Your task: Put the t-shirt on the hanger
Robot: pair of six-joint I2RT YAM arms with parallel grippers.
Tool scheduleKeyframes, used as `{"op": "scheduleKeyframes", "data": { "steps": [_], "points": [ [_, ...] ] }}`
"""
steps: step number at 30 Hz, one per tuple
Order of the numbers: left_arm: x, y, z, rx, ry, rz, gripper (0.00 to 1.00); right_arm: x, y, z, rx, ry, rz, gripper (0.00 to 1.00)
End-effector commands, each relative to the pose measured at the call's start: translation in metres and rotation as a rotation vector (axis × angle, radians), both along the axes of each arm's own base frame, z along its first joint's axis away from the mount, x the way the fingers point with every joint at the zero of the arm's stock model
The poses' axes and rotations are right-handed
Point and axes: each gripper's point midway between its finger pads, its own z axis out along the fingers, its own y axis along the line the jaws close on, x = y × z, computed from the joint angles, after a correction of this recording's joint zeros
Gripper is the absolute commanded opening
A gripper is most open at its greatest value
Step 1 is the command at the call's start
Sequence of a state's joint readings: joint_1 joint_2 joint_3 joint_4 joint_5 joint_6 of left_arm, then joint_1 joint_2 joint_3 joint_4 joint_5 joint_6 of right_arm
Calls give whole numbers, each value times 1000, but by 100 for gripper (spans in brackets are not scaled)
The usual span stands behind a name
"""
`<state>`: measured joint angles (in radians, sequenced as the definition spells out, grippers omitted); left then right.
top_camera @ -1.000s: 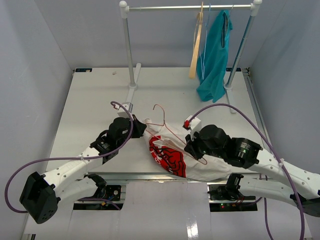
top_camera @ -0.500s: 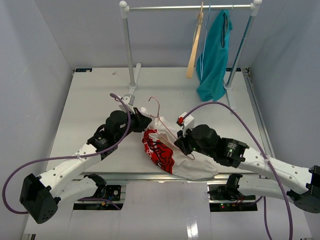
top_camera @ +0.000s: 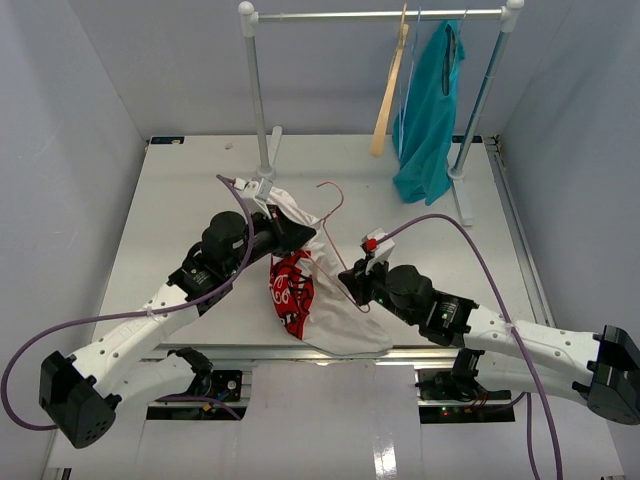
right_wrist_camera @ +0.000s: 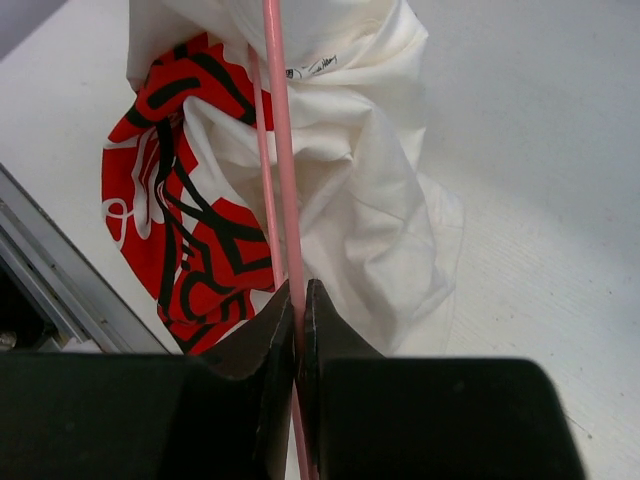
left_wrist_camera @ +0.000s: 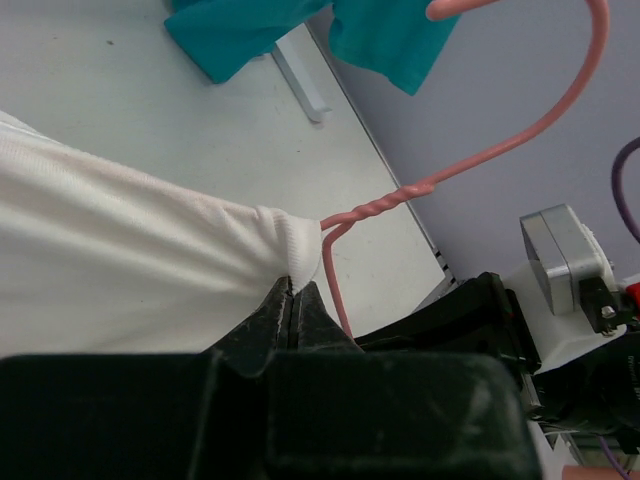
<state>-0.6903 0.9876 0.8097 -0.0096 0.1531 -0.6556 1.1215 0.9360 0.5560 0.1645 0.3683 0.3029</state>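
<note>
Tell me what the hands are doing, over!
Left gripper shut on t-shirt, bunched. Right gripper shut on pink wire hanger. Nothing blocking.

From my left wrist camera, the left tool (left_wrist_camera: 297,296) has its jaws pressed together on a bunched, ribbed edge of the t-shirt (left_wrist_camera: 130,260), and the white cloth stretches away to the left. The hanger (left_wrist_camera: 480,160) meets that bunched edge with its twisted neck. Its hook curves up toward the top right, and one wire leg drops just beside my fingertips. Beyond lie the pale surface (left_wrist_camera: 150,120) and a teal garment (left_wrist_camera: 260,30). A black housing (left_wrist_camera: 450,310) carrying a grey block (left_wrist_camera: 560,250) sits lower right.
</note>
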Motion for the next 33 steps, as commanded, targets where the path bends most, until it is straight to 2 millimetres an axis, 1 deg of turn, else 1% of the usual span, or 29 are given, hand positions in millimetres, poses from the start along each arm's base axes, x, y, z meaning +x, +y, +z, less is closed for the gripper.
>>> {"op": "scheduleKeyframes", "data": {
  "steps": [1,3,8,9,11,12,13,15,16,18,20,22,23,25,27,28,30,33],
  "points": [
    [-47,-21,53,-126,-65,-226,0,18,10,66,280,-140,-66,8],
    [-53,-23,54,-129,-66,-252,0,19,7,64,311,-143,-84,8],
    [-66,-32,46,-107,-52,-316,0,25,5,85,380,-209,-111,8],
    [-67,-33,43,-92,-47,-322,3,25,4,88,381,-221,-113,8],
    [-67,-33,38,-51,-36,-329,18,24,3,94,383,-245,-106,8],
    [-66,-32,36,-27,-34,-328,32,22,0,93,389,-253,-100,8],
    [-66,-31,34,-4,-32,-328,44,20,-2,93,397,-263,-94,8],
    [-66,-26,30,64,-34,-335,60,15,-12,90,430,-274,-91,8],
    [-66,-23,27,110,-33,-334,62,13,-16,84,423,-268,-93,8],
    [-70,-16,19,178,-37,-354,64,4,-21,81,450,-296,-56,8],
    [-78,-11,12,228,-41,-389,66,-3,-26,83,495,-337,-31,8],
    [-91,-9,15,234,-60,-455,66,-9,-28,78,503,-354,-5,8],
    [-93,-8,15,246,-72,-471,63,-12,-28,78,508,-366,16,8],
    [-97,-5,30,259,-144,-500,61,-17,-29,78,522,-387,38,8],
    [-98,3,40,291,-234,-499,60,-19,-31,71,513,-387,43,8],
    [-97,7,49,305,-301,-490,59,-20,-34,70,517,-394,44,8],
    [-88,19,71,337,-417,-413,59,-24,-38,67,519,-409,55,8],
    [-70,34,90,422,-555,-312,62,-32,-41,68,526,-453,94,8]
  ]
}}
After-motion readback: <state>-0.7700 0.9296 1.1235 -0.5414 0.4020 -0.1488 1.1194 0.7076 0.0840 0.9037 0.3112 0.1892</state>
